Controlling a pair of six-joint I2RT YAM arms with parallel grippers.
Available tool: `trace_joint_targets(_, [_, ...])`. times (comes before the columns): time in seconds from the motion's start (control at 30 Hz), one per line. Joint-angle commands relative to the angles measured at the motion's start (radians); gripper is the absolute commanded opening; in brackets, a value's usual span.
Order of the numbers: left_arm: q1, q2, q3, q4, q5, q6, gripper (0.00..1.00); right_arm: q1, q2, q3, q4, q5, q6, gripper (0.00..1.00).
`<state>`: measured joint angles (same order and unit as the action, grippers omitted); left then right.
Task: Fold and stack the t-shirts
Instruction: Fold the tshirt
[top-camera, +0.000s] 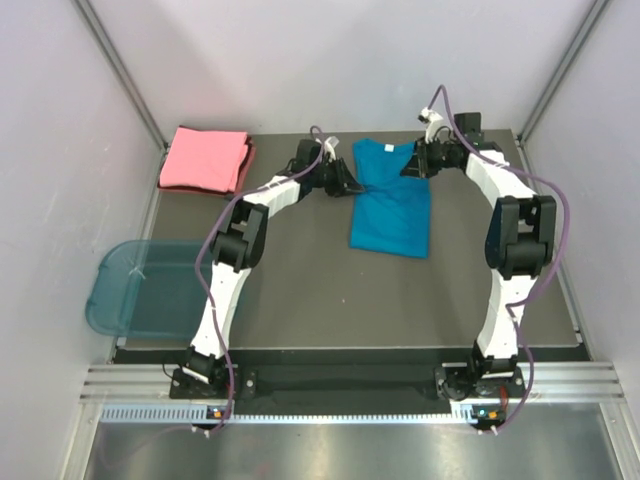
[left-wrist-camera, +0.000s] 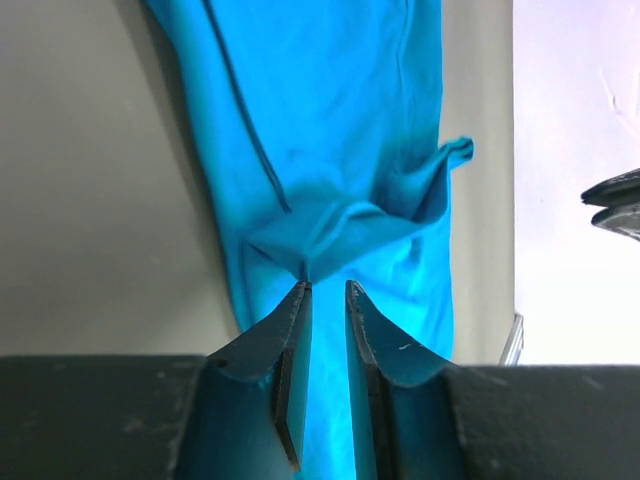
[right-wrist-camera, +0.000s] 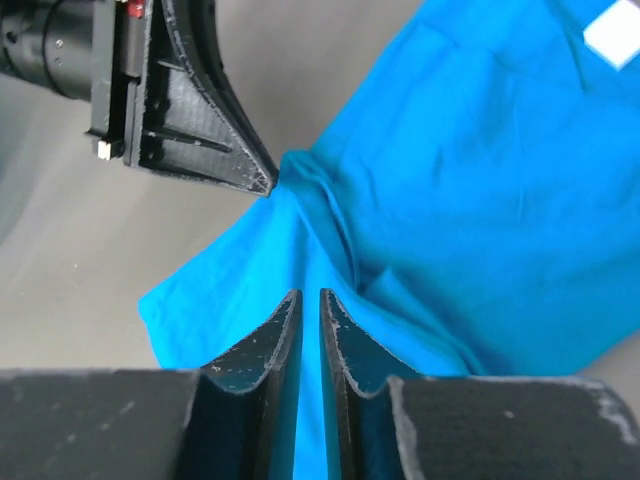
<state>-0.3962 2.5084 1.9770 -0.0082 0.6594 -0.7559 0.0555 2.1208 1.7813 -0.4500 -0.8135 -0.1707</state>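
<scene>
at far side: teal shirt (top-camera: 392, 210)
handling: likely soft, limp, light
hold: both shoulder edges
left claw (left-wrist-camera: 326, 287): pinching its fold
right claw (right-wrist-camera: 310, 295): nearly shut, grip unclear

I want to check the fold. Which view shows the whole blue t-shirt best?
The top view: the blue t-shirt lies there whole, from collar to hem. Each wrist view shows only a close, creased part of its cloth.

teal-blue t-shirt (top-camera: 392, 205) | salmon-pink t-shirt (top-camera: 205, 158) | translucent blue tub (top-camera: 110, 290) | dark grey table (top-camera: 320, 300)
</scene>
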Motion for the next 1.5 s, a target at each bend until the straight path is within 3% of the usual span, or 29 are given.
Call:
trace_joint_targets(0.0, [-0.027,-0.092,-0.041,0.034,0.025,0.024,0.24,-0.008,-0.087,-0.060,-0.013,0.088,0.030,0.12])
trace_joint_targets(0.27, [-0.055,-0.183,-0.139,0.030,-0.122,0.099,0.26,-0.008,-0.045,-0.106,-0.039,0.140,0.010,0.12])
trace_joint_targets(0.63, [-0.055,-0.024,0.042,0.013,-0.115,0.104,0.27,-0.009,0.090,-0.042,0.053,0.172,0.033,0.13])
trace_joint_targets(0.97, [-0.023,0.014,0.126,-0.032,-0.228,0.139,0.26,-0.016,0.050,-0.094,0.212,0.241,0.105,0.15])
trace_joint_targets(1.13, [-0.023,-0.091,0.069,-0.039,-0.314,0.233,0.39,-0.016,0.067,-0.088,0.208,0.224,0.122,0.16])
trace_joint_targets(1.47, [-0.018,-0.059,0.074,-0.085,-0.179,0.290,0.41,-0.048,-0.047,-0.141,0.185,0.246,0.232,0.42])
